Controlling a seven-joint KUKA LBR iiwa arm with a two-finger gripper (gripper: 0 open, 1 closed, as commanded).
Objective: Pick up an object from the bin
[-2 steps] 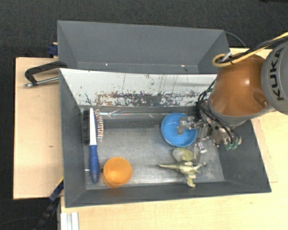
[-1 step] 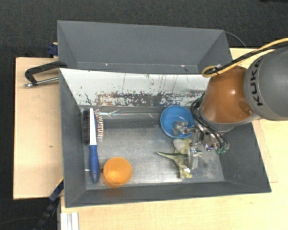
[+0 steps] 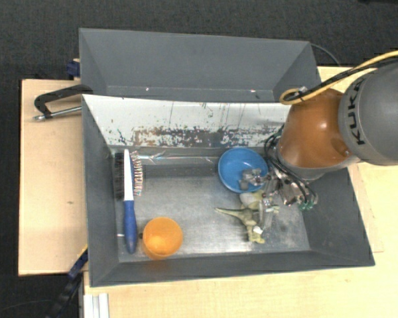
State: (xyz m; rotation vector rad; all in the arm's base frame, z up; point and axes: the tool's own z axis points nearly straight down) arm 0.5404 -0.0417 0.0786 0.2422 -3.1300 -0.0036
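Since the claw (image 3: 268, 203) hangs directly over the small olive plastic dinosaur figure (image 3: 241, 214), which lies on the grey metal bin's (image 3: 186, 197) floor toward the right end of its near wall, just beside the round blue plastic bowl (image 3: 239, 166), I take that toy as my target. I cannot tell whether the claw is apart or together. I judge the toy light, stiff and slick. Its thin tail and legs would slip, so I'd grip the thicker trunk.

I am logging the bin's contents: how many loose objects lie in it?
4. A blue-handled brush against the left wall, an orange cup at the front left, a blue bowl at the back right, a pale toy dinosaur in front of it. The arm may hide more.
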